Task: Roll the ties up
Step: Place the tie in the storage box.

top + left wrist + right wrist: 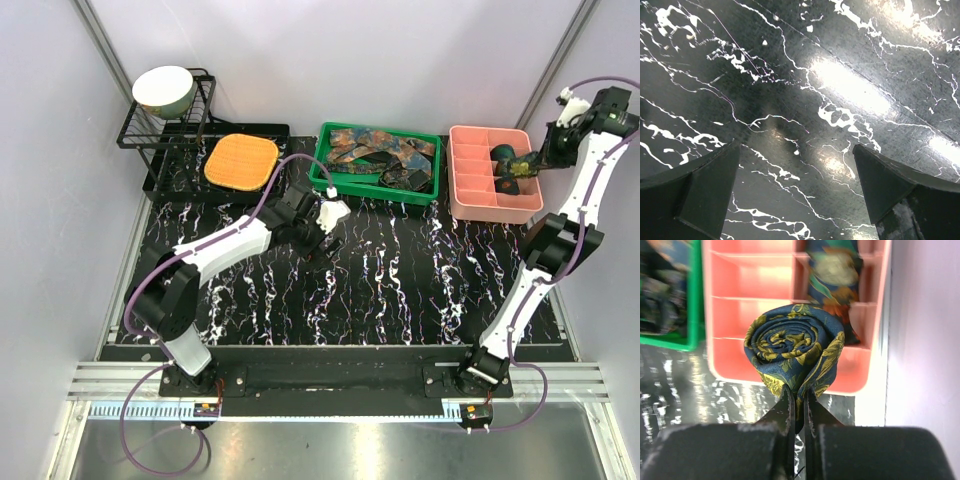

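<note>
A navy tie with gold paisley (792, 347) is rolled into a tight coil, and my right gripper (799, 395) is shut on its loose end. It hangs over the near right corner of the pink divided tray (740, 315). Another rolled tie (832, 275) lies in a compartment behind it. From above, the right gripper (520, 172) is at the tray's right side (470, 190). Several unrolled ties (385, 150) fill the green bin (372, 190). My left gripper (795, 145) is open and holds nothing, low over the black marble table (400, 280), just in front of the bin.
An orange waffle pad (241, 161) lies at the back left. Beside it a black wire rack (165, 130) holds a pale bowl (163, 88). White walls close in the left, back and right sides.
</note>
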`<state>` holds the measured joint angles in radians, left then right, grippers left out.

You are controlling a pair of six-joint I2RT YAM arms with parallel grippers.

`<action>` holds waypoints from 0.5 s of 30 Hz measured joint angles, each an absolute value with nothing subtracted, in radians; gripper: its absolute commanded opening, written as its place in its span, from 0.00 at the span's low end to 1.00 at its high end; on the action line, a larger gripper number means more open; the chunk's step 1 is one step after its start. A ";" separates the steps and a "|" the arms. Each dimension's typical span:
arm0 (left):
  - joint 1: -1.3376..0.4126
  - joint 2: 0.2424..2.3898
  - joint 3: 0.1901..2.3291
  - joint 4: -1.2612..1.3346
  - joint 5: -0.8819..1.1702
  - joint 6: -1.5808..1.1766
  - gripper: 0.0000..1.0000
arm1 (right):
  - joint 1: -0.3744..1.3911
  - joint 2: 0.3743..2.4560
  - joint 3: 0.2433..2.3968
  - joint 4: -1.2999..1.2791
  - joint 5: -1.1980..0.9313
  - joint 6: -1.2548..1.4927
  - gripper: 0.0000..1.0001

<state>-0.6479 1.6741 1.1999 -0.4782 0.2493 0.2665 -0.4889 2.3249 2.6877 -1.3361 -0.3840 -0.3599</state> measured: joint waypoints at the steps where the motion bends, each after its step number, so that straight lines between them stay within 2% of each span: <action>1: -0.648 1.674 1.195 -0.477 0.249 0.263 0.99 | -0.488 2.337 2.681 -1.336 -0.363 -0.360 0.00; 15: -0.646 1.677 1.181 -0.478 0.244 0.258 0.99 | -0.487 2.374 2.584 -1.348 -0.218 -0.359 0.00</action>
